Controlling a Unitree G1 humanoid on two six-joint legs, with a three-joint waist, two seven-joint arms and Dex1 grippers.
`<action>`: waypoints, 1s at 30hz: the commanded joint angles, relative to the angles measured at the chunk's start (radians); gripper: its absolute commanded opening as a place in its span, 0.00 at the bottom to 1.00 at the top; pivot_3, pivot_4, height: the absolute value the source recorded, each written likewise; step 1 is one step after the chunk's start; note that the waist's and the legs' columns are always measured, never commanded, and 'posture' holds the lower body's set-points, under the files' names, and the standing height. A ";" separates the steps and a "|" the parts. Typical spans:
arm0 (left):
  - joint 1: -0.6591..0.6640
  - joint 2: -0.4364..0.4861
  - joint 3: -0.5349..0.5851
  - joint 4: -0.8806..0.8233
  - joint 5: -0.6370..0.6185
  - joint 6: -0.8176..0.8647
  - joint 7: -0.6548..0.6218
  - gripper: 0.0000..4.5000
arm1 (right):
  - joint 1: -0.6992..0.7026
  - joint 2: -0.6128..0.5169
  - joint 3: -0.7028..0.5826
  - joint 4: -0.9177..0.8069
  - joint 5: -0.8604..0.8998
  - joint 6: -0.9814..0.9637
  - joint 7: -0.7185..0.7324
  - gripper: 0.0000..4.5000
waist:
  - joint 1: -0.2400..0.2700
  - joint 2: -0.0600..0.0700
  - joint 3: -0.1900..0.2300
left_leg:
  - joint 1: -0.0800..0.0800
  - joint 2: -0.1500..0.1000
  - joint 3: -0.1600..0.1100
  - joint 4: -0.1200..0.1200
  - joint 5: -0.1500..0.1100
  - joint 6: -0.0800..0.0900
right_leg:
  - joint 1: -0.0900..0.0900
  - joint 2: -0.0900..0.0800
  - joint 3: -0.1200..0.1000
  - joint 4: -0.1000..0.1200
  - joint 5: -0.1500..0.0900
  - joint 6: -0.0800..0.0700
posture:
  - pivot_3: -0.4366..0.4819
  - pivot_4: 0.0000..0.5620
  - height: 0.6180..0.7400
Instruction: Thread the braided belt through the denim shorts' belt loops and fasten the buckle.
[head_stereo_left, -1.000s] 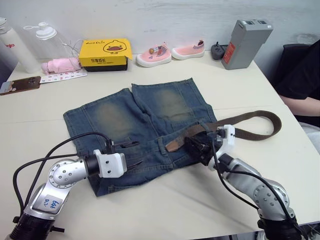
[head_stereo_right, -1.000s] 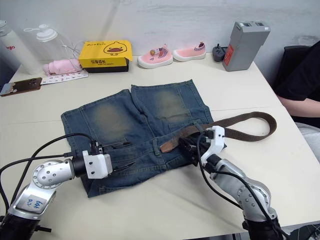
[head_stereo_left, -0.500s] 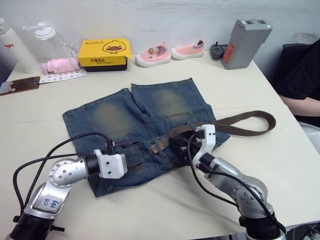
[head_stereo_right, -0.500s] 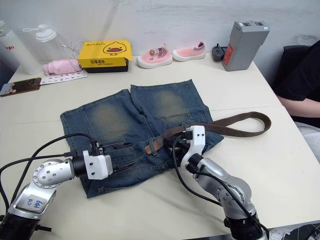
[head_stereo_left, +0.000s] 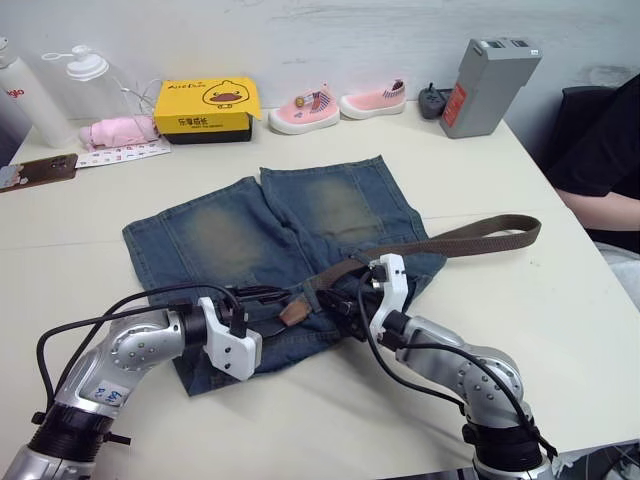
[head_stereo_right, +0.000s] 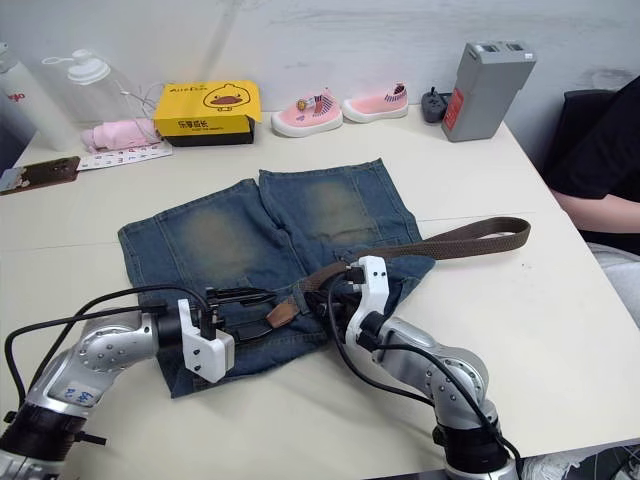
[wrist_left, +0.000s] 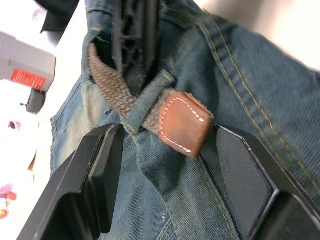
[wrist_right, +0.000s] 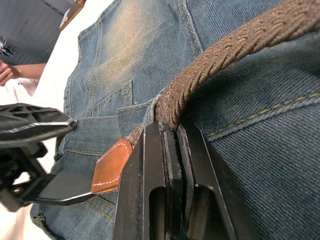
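Your right hand (head_stereo_right: 335, 297), fingers pinched shut on the dark-brown braided belt (head_stereo_right: 440, 245), has pushed the strap further along the waistband toward the robot's left over the last second. The tan leather tip (wrist_left: 181, 124) now pokes out past a short blue denim belt loop (wrist_left: 146, 102); a second ago it lay short of it. Your left hand (wrist_left: 167, 165) has shifted only slightly over the waistband and now stands with its black fingers (wrist_left: 102, 175) spread wide on either side of that tip, touching neither face.

That reads as one loop threaded and a handover due: the left hand looks set to close on the tip and draw the strap through.

The faded blue denim shorts (head_stereo_right: 215, 235) lie flat mid-worktop, waistband toward the near edge. The belt's long tail runs off toward the worktop's right edge, where a person's arm rests.

The left wrist view alone proves the strap passes under the loop. The right wrist view alone shows the grip, closed on the braid just behind the loop. The head views alone show the trailing tail. The buckle cannot be made out.
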 joint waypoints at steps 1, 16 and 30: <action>-0.029 -0.001 -0.013 0.029 0.029 -0.058 0.034 0.70 | 0.011 0.018 0.007 -0.003 0.016 0.033 -0.005 0.00 | 0.001 0.000 0.000 | 0.000 0.000 0.000 0.000 0.000 0.000 | 0.000 0.000 0.000 0.000 0.000 0.000 | 0.48 0.27 0.70; -0.069 0.005 -0.063 0.069 0.063 -0.086 0.050 0.02 | 0.017 0.035 -0.007 -0.011 -0.006 0.041 -0.006 0.00 | -0.005 0.000 0.000 | -0.001 0.000 0.004 0.000 0.000 -0.001 | -0.005 -0.001 0.000 0.004 0.000 0.000 | 0.48 0.27 0.70; -0.068 -0.010 -0.048 0.035 0.047 -0.038 0.079 0.00 | 0.049 -0.194 -0.177 -0.157 0.042 -0.008 0.133 0.85 | 0.003 0.000 0.000 | -0.004 0.000 0.003 0.001 0.000 0.000 | -0.006 -0.002 0.000 0.004 0.000 0.000 | 0.48 0.27 0.70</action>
